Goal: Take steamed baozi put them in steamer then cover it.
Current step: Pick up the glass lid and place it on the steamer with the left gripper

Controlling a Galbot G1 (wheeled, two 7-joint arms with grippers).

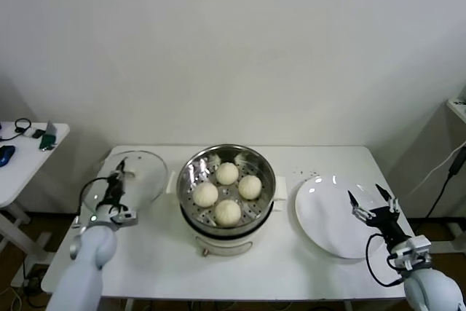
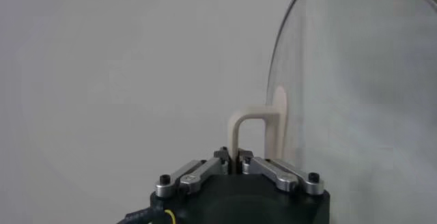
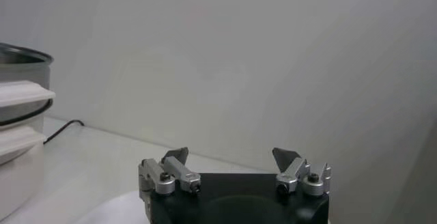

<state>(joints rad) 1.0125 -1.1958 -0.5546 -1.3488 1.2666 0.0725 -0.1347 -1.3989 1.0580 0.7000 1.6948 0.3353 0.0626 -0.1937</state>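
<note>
The steel steamer (image 1: 191, 172) stands mid-table on its white base, open, with four cream-white baozi (image 1: 227, 173) on the perforated tray. The clear glass cover (image 1: 145, 178) is at the table's left, tilted up. My left gripper (image 1: 115, 182) is shut on the cover's cream handle (image 2: 240, 128); the glass (image 2: 355, 95) stands close in the left wrist view. My right gripper (image 1: 370, 202) is open and empty, over the white plate (image 1: 324, 220) at the right; it shows open in the right wrist view (image 3: 231, 156).
A small white side table (image 1: 22, 154) with cables and small items stands at far left. A cabinet edge (image 1: 457, 107) and a cable are at far right. The steamer's side (image 3: 20, 109) shows in the right wrist view.
</note>
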